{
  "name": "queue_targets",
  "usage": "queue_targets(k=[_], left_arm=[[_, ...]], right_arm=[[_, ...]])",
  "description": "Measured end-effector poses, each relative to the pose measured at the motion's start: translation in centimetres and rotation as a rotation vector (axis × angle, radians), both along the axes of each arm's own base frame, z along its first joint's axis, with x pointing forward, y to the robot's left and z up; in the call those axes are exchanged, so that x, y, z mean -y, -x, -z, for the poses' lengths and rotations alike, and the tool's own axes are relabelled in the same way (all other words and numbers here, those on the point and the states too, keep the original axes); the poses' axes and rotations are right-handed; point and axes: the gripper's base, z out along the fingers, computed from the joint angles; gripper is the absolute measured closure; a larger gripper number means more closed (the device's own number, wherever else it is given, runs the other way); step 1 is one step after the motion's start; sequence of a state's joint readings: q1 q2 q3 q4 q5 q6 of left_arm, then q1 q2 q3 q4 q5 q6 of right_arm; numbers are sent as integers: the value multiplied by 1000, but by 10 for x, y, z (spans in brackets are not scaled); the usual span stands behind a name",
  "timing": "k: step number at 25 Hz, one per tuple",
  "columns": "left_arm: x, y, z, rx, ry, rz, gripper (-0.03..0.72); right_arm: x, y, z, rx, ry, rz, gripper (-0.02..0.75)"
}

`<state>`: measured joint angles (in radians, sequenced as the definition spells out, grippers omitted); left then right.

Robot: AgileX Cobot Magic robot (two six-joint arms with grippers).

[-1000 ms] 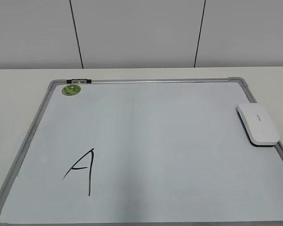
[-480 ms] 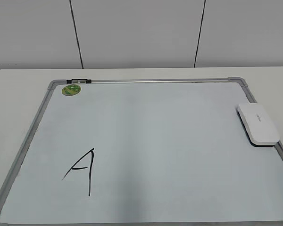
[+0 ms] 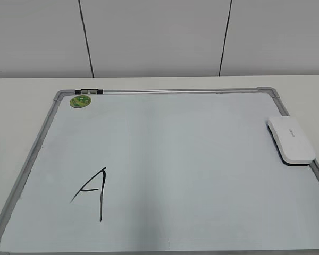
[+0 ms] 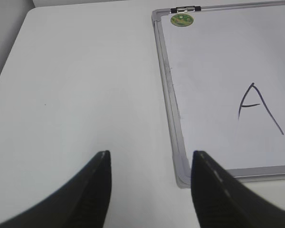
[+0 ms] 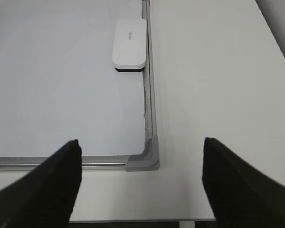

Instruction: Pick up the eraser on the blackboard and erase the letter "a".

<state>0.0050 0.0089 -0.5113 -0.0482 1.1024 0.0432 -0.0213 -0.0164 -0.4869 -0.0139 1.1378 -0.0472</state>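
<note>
The white eraser (image 3: 291,139) lies flat at the right edge of the blackboard (image 3: 191,159), a white board with a grey frame. A large angular capital "A" (image 3: 102,194) is drawn at the board's front left. No small lowercase "a" shows in any view. My left gripper (image 4: 152,154) is open and empty over bare table, left of the board's corner; the "A" (image 4: 251,105) is to its right. My right gripper (image 5: 141,141) is open and empty over the board's near right corner, with the eraser (image 5: 129,45) well ahead. Neither gripper shows in the exterior view.
A round green sticker (image 3: 80,101) sits at the board's far left corner, next to a small clip (image 3: 89,92) on the frame. White table (image 5: 218,71) surrounds the board. The table's front edge is just below my right gripper. A panelled wall (image 3: 159,37) stands behind.
</note>
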Motion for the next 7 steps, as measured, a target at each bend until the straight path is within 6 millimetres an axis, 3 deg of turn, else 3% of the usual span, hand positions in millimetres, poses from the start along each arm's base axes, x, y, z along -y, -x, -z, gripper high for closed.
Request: queue_targets(k=[7], left_arm=[[0,0,0,0,0,0,299]], right_arm=[[0,0,0,0,0,0,151]])
